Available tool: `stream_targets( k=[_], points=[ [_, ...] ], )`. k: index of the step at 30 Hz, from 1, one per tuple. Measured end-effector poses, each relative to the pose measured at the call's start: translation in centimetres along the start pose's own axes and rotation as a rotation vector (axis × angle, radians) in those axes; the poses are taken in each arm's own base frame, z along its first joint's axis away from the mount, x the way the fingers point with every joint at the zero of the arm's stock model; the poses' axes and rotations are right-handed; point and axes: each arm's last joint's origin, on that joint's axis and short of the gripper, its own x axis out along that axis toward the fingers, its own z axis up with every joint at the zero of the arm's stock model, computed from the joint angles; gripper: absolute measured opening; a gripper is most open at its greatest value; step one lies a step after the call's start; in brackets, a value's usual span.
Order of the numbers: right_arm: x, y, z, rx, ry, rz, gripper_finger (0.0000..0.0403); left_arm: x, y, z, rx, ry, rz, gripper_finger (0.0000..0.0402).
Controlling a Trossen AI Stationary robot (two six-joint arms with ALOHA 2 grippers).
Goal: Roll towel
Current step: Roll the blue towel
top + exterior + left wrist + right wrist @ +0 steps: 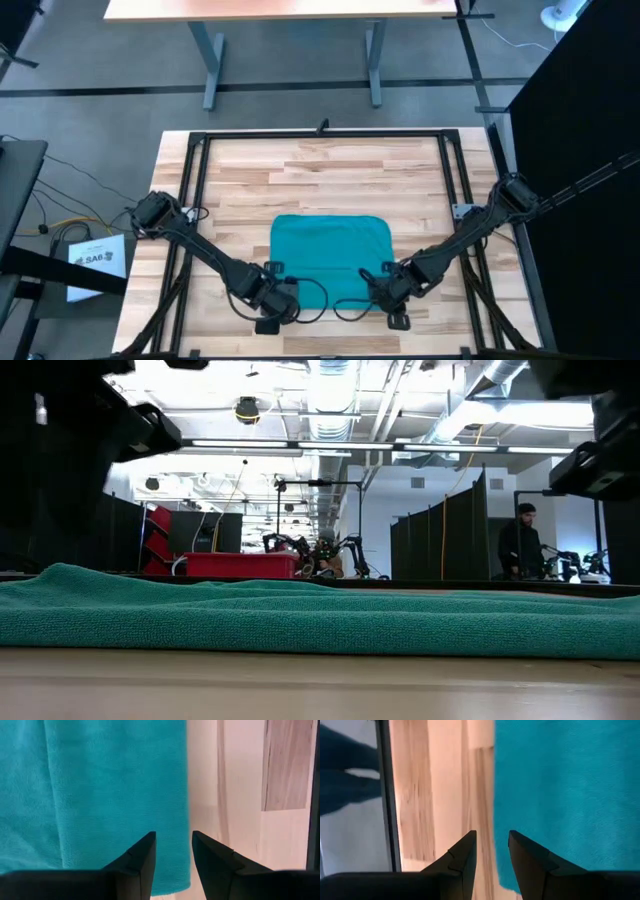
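Note:
The teal towel (330,252) lies spread flat on the wooden table, a low band of cloth in the low view (320,615). My left gripper (283,293) stands open above the towel's near left corner; its wrist view shows the fingers (173,847) over the towel's side edge (186,795). My right gripper (383,290) stands open above the near right corner, with the fingers (492,845) over the other side edge (496,795). In the low view the dark arms stay high above the cloth. The grey tag does not show.
Black frame rails (195,200) run around the table top, and black cables (320,295) loop near the front edge between the grippers. Bare wood (330,175) lies beyond the towel's far edge. A person (520,545) stands far off in the room.

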Motion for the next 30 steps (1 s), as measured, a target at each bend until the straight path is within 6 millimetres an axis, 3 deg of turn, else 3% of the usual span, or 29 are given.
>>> stream_targets(
  k=[8, 15, 23, 30],
  points=[
    [0.2, 0.8, -1.4, -0.079, 0.011, -0.084, 0.0103, 2.0, -1.5, -0.8, 0.025, 0.005, 0.054, 0.0113],
    [0.3, 0.6, -1.5, -0.048, -0.001, -0.118, 0.0103, 3.3, -1.5, -0.9, 0.020, 0.015, 0.097, 0.0113],
    [3.8, 0.9, -2.2, -0.006, 0.062, -0.140, 0.0103, 3.3, -1.7, -0.8, 0.001, -0.008, 0.098, 0.0113],
    [4.9, 0.8, -2.5, 0.017, 0.087, -0.158, 0.0103, 3.4, -1.7, -0.7, 0.000, -0.022, 0.111, 0.0113]
  ],
)
